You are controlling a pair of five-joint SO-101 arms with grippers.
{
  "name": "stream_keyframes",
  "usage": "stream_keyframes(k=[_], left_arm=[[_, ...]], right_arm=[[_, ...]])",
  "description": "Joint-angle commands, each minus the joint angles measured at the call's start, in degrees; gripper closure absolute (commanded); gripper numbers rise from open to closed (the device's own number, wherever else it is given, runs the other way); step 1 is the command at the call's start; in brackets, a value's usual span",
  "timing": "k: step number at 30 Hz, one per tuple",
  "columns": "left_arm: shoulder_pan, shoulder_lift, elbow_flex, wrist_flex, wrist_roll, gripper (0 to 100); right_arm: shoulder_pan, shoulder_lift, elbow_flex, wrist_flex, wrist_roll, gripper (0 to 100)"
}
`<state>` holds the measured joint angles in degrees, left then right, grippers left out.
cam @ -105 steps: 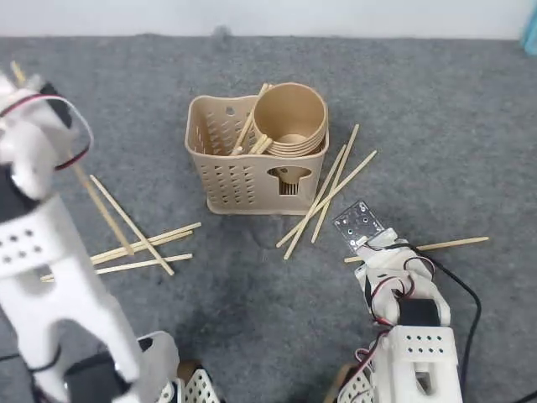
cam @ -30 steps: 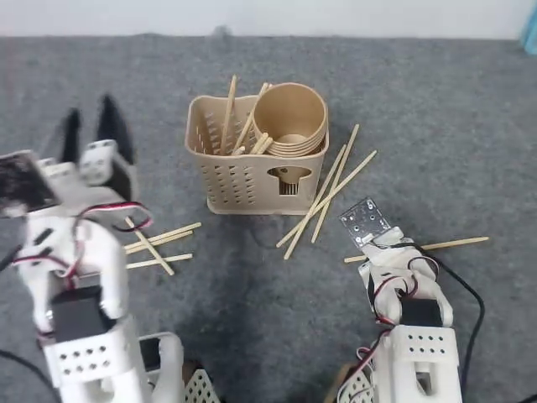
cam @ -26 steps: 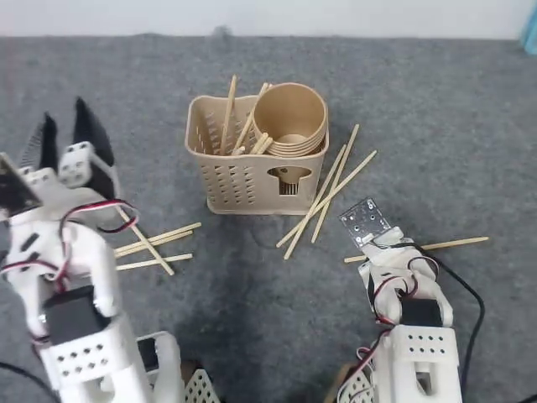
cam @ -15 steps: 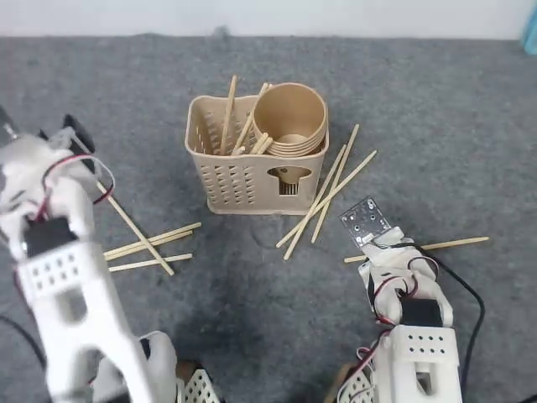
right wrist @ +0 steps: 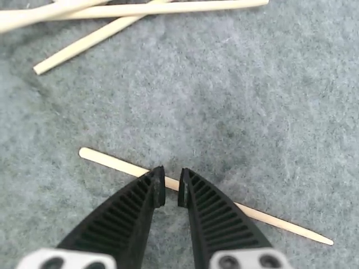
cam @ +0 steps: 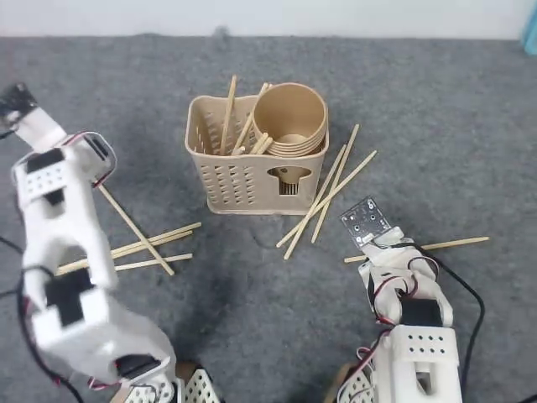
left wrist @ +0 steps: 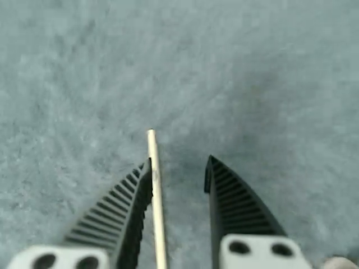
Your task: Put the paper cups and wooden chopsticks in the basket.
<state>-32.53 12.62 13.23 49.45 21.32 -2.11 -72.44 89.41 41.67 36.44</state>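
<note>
My left arm [cam: 63,218] is reared up and folded forward, its wrist tipped steeply down at the grey carpet [cam: 436,101]. The left claw [left wrist: 178,162] is released, jaws spread. One chopstick [left wrist: 154,185] lies between them, tight against one toothed finger [left wrist: 132,207], its blunt end just past the tips. Its other end is cut off at the wrist, and I can't tell whether the stick touches the carpet. From above, the arm's own body covers the jaws.

My right arm [cam: 403,294] sits low and stretched forward. The right claw [right wrist: 169,178] is clenched on nothing, with only a sliver between the tips. Straight under those tips a second chopstick [right wrist: 112,161] lies crosswise on the carpet, its middle hidden by the fingers. More loose chopsticks [right wrist: 129,11] lie ahead of this claw.

Beyond them stands the basket [cam: 243,180], holding stacked paper cups [cam: 289,117] and several upright sticks [cam: 228,109].
</note>
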Motion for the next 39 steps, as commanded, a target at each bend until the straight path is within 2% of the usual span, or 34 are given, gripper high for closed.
stream_keyframes(k=[1,14,16,20,26,34,39], left_arm=[[-0.9,8.5,-11.7,5.3,1.5,85],[-1.8,37.6,-47.0,26.3,2.3,85],[-1.1,40.5,-51.2,30.1,2.3,87],[-0.4,44.7,-58.6,37.9,2.5,100],[0.0,46.4,-67.0,50.0,2.3,99],[-1.5,45.9,-73.7,51.3,1.8,99],[-1.5,38.8,-65.9,51.3,-2.3,99]], right_arm=[[0.7,-0.9,-0.4,-0.7,-0.5,94.5],[0.7,-0.9,-0.4,-0.7,-0.5,94.5],[0.7,-0.9,-0.4,-0.7,-0.6,94.5],[0.7,-0.9,-0.4,-0.8,-0.6,94.5],[0.7,-0.9,-0.4,-0.9,-0.6,94.5],[0.7,-0.9,-0.4,-0.9,-0.5,94.5],[0.7,-0.8,-0.4,-1.2,-0.4,94.5]])
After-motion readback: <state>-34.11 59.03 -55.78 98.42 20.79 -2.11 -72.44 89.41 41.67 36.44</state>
